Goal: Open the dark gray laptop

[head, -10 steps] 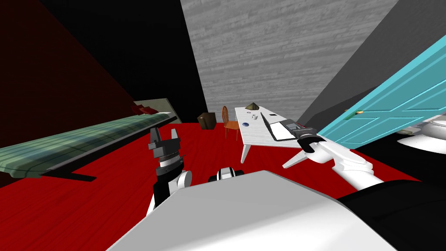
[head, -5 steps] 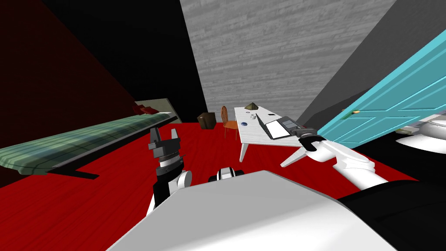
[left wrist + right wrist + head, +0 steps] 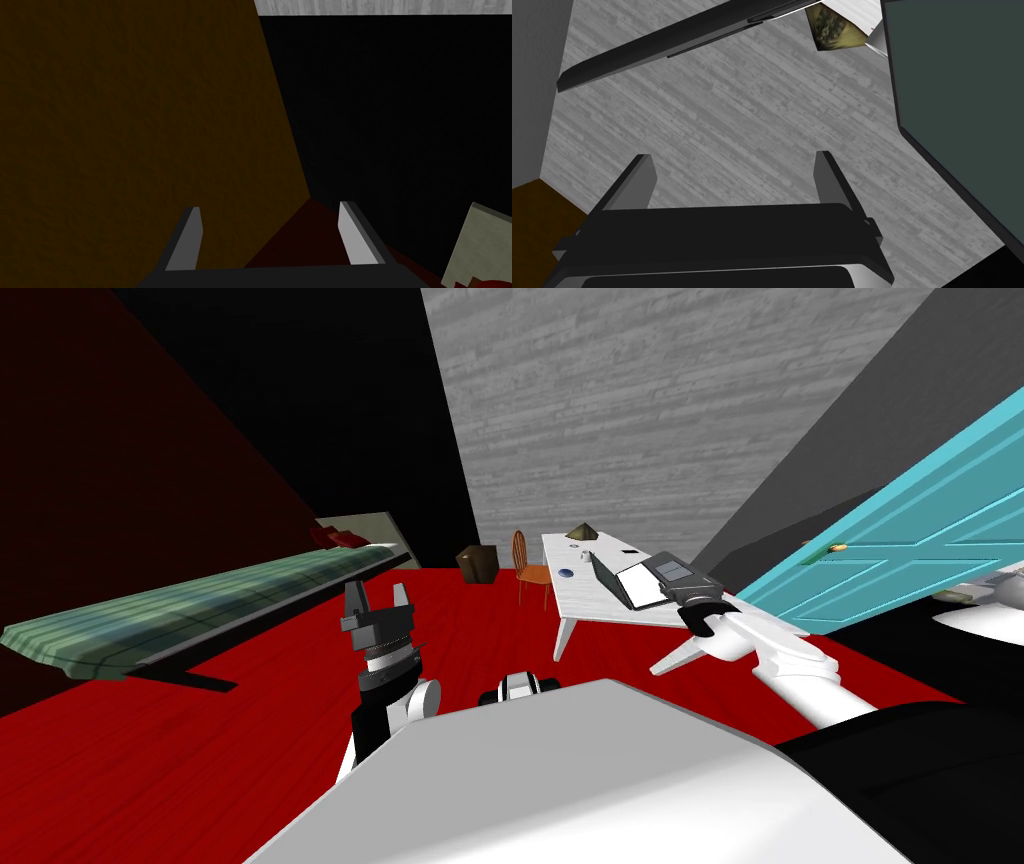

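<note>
The open laptop (image 3: 952, 100) is cut off beside the spread right gripper (image 3: 732, 162); the left gripper (image 3: 378, 593) is likewise spread.

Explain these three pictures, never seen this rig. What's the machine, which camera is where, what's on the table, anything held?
A simulated two-armed robot. The wide picture is from its head, looking down. The other two are from wrist cameras, each looking along its own hand. On the white table: a laptop, lid up, a small cup, a blue dish, a brownish cone. The right hand is open beside the laptop; the left hand is open too, away from the table. Nothing is held.
</note>
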Robot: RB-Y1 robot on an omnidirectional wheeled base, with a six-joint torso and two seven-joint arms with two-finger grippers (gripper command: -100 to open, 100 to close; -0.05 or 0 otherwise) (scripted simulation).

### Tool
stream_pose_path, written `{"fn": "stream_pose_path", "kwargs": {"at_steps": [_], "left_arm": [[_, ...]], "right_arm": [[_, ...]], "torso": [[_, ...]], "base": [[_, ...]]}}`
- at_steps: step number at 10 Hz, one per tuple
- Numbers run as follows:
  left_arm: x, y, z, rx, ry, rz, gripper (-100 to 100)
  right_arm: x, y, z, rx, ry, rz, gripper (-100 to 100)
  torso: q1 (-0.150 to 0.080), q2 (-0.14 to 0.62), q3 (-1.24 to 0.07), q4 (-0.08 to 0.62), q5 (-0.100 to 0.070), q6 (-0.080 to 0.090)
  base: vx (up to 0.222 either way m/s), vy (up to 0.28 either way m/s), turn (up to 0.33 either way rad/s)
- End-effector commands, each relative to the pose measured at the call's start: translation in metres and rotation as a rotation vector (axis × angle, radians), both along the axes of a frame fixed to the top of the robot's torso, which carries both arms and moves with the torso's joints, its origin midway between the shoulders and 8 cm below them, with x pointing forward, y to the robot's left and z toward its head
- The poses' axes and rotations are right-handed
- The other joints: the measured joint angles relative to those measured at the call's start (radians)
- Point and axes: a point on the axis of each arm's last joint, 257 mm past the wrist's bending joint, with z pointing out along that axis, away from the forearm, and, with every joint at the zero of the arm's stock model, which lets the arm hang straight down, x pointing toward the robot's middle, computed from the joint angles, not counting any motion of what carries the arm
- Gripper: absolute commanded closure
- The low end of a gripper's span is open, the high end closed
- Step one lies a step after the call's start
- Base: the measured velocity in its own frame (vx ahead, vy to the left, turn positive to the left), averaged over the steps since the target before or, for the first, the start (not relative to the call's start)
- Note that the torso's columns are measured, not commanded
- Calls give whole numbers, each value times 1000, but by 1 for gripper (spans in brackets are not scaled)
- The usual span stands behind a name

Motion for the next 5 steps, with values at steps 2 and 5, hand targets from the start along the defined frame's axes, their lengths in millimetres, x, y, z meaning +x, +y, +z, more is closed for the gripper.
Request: {"fn": "stream_pose_path", "kwargs": {"at_steps": [2, 5], "left_arm": [[0, 0, 0, 0, 0, 0, 0], [0, 0, 0, 0, 0, 0, 0]], "right_arm": [[0, 5, -4, -69, 43, -15, -100], [0, 10, -7, -122, 77, -27, -100]], "torso": [[0, -1, 0, 0, 0, 0], [1, -1, -1, 0, 0, 0]], "base": [[23, 36, 29], [20, 39, 29]]}}
